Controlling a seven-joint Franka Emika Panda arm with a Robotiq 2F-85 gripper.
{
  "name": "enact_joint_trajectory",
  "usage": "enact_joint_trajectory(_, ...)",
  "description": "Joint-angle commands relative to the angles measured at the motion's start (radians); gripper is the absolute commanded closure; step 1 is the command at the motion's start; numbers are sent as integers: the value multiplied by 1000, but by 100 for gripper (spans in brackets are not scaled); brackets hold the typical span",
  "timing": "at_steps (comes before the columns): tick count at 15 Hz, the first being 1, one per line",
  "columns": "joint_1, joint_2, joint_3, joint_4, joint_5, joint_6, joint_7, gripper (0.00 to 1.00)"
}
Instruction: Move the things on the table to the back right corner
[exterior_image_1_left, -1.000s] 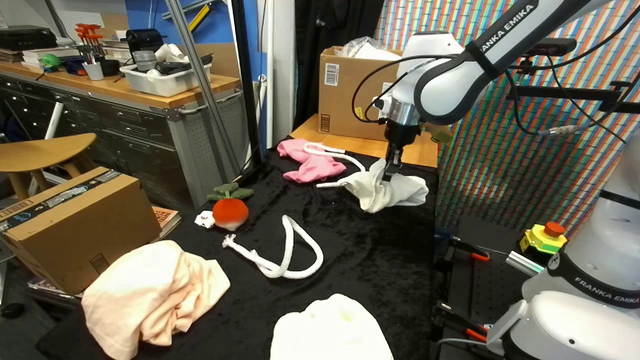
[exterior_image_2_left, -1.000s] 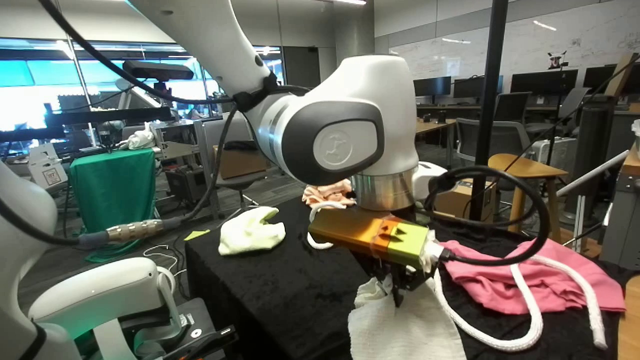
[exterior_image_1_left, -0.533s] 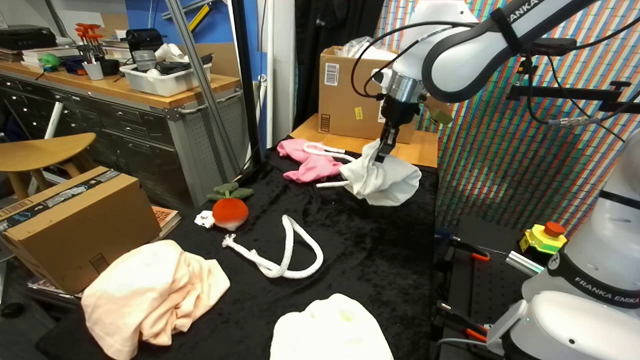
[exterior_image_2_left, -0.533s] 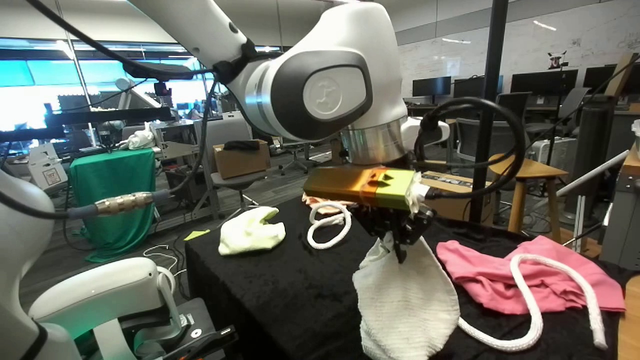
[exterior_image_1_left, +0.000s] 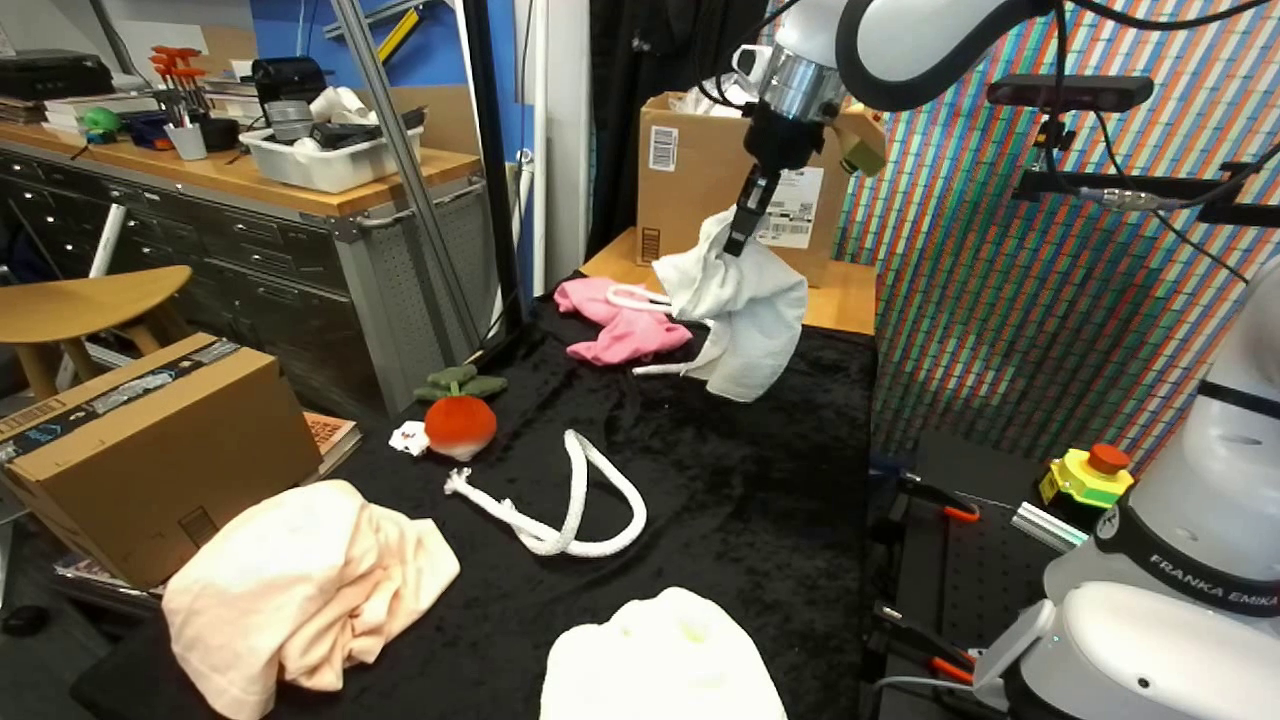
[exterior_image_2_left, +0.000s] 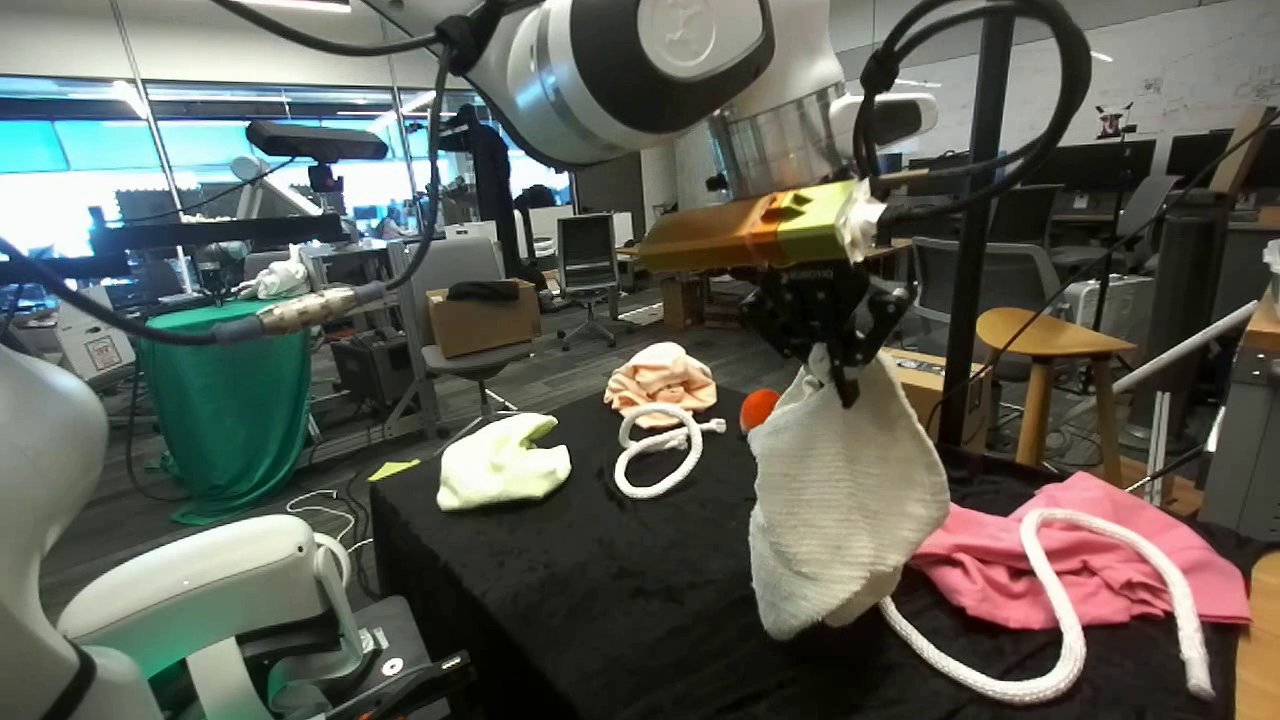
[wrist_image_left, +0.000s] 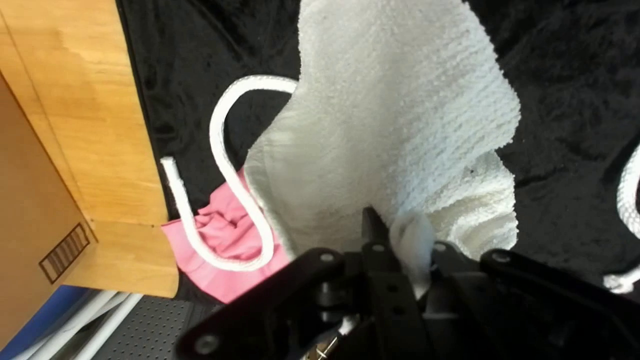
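Pincer (exterior_image_1_left: 738, 238) clenched on a white cloth (exterior_image_2_left: 850, 500) — the cloth hanging just below it, over the black table (exterior_image_1_left: 720, 500). Near: rope (wrist_image_left: 217, 137), lying across the pink cloth (exterior_image_1_left: 630, 335). Farther off: looped rope (exterior_image_1_left: 578, 549) and red ball (exterior_image_1_left: 460, 425). Well apart — peach cloth (exterior_image_1_left: 300, 580) and second white cloth (exterior_image_1_left: 665, 665).

In an exterior view, a ribbed white terry cloth (exterior_image_2_left: 850, 500) is hiding part of a small red round object (exterior_image_2_left: 759, 409) and one end of a white braided rope (exterior_image_2_left: 1062, 605). In an exterior view, the bottom edge is cropping a rumpled white cloth (exterior_image_1_left: 660, 660). The wrist view is blurring the black metal pincer (wrist_image_left: 405, 237) and cropping a looped white rope (wrist_image_left: 627, 197) at its right edge.
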Motion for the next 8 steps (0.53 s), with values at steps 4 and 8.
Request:
enact_joint_trajectory(4, -8, 101, 22, 225, -30, -75, 134, 91)
enact_joint_trajectory(8, -13, 188, 23, 354, -44, -110, 215, 90)
